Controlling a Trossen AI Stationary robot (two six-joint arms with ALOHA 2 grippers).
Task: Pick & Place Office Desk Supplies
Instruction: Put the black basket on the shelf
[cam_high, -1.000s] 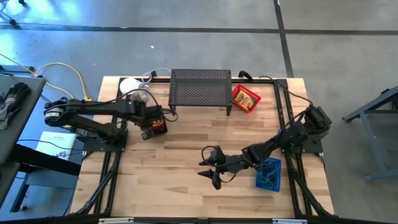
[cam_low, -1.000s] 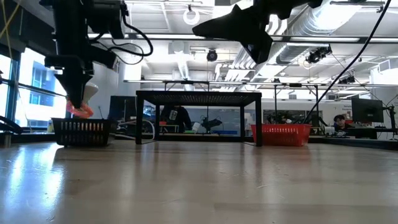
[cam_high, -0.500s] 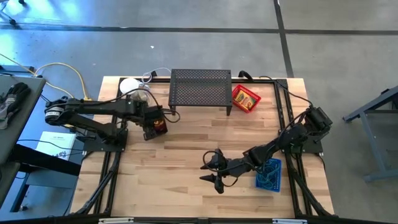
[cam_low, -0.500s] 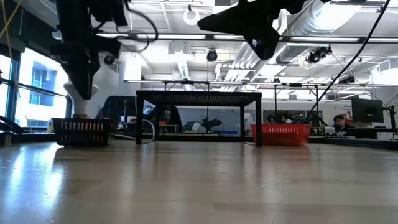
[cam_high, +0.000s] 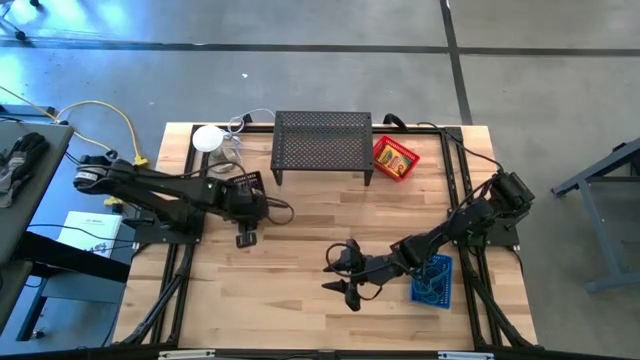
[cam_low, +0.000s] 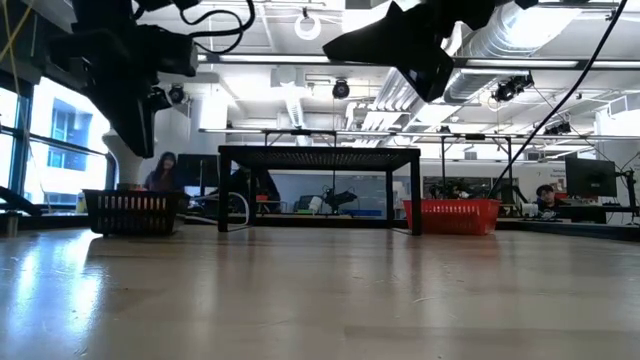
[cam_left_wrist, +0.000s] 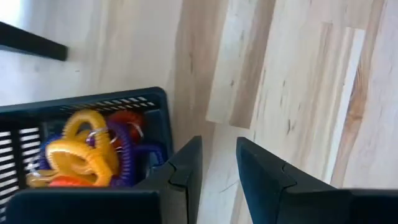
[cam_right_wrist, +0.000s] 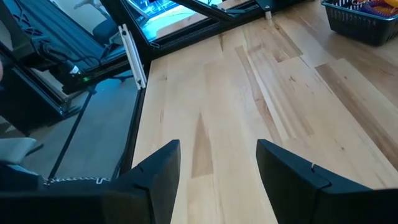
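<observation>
Okay, my left gripper (cam_left_wrist: 217, 168) hangs empty, jaws parted, by the black tray (cam_left_wrist: 93, 106) of light springy coil rings (cam_left_wrist: 93, 149); I'd pinch one loop.

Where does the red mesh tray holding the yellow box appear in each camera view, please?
High view: red mesh tray at the table's far edge, just right of the black perforated metal stand.
Low view: right of centre, beside the stand's right leg.
Left wrist view: not in it.
Right wrist view: not in it.
Shared landmark: the stand.
</observation>
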